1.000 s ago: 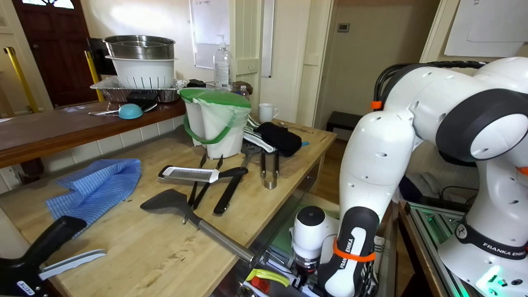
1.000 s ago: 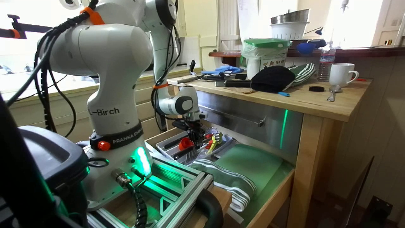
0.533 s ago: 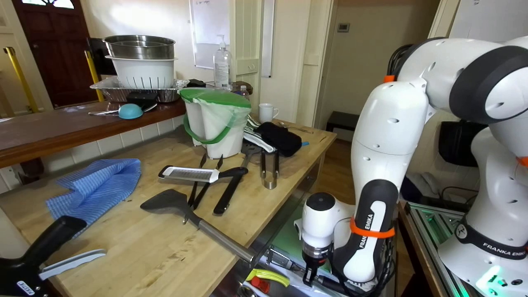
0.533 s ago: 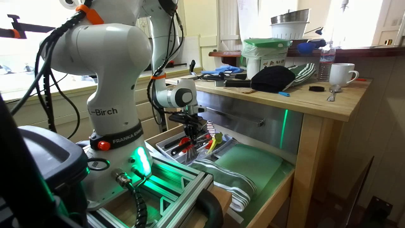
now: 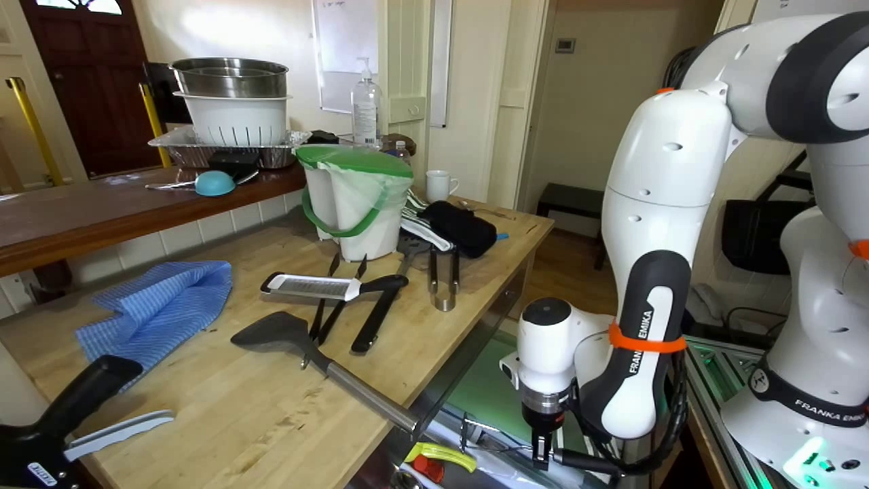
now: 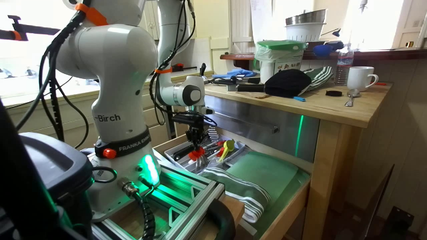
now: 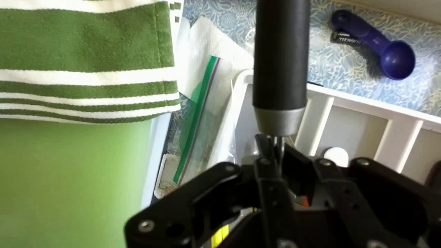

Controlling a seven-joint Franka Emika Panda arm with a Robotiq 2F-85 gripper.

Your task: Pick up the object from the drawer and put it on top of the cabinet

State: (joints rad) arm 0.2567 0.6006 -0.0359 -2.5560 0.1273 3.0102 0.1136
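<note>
A black-handled utensil (image 7: 280,69) is gripped by the closed claw (image 5: 541,458); it is held over the drawer (image 6: 290,209). On the desk (image 6: 363,111), a mug (image 6: 359,80) is placed.

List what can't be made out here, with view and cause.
Held tool, in the wrist view: handle's end cut off by the top edge; head hidden behind the claw.
Drawer, in an exterior view: near corner cut off by the bottom edge.
Pump bottle, in an exterior view: label print too small.
Blue spoon, in the wrist view: handle marking too small.
</note>
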